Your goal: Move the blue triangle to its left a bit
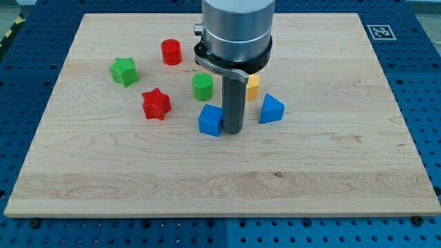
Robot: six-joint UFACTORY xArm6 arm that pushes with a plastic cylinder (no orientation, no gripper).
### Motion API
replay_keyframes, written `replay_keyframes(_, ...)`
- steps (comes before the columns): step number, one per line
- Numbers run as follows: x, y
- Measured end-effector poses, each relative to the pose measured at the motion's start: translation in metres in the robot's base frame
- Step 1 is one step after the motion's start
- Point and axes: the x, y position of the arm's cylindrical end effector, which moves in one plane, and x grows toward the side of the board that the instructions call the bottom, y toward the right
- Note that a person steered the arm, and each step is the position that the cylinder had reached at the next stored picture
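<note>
The blue triangle (271, 109) lies on the wooden board (220, 172) a little right of centre. My tip (233, 131) rests on the board to the triangle's left, with a gap between them. A blue cube (210, 120) sits right against the tip's left side. A yellow block (253, 87) shows partly behind the rod, above and left of the triangle; its shape is hidden.
A green cylinder (203, 87) stands above the blue cube. A red star (156, 104) lies to the left, a green star (124, 71) further left, and a red cylinder (171, 52) towards the view's top. A blue pegboard table (420, 83) surrounds the board.
</note>
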Motion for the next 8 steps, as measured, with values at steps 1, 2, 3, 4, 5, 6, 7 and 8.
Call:
replay_keyframes(1, 0.0, 0.0)
replay_keyframes(2, 0.0, 0.0)
replay_keyframes(3, 0.004, 0.012)
replay_keyframes(4, 0.02, 0.08)
replay_keyframes(5, 0.024, 0.153)
replay_keyframes(6, -0.01, 0.171)
replay_keyframes(7, -0.039, 0.163)
replay_keyframes(8, -0.041, 0.156)
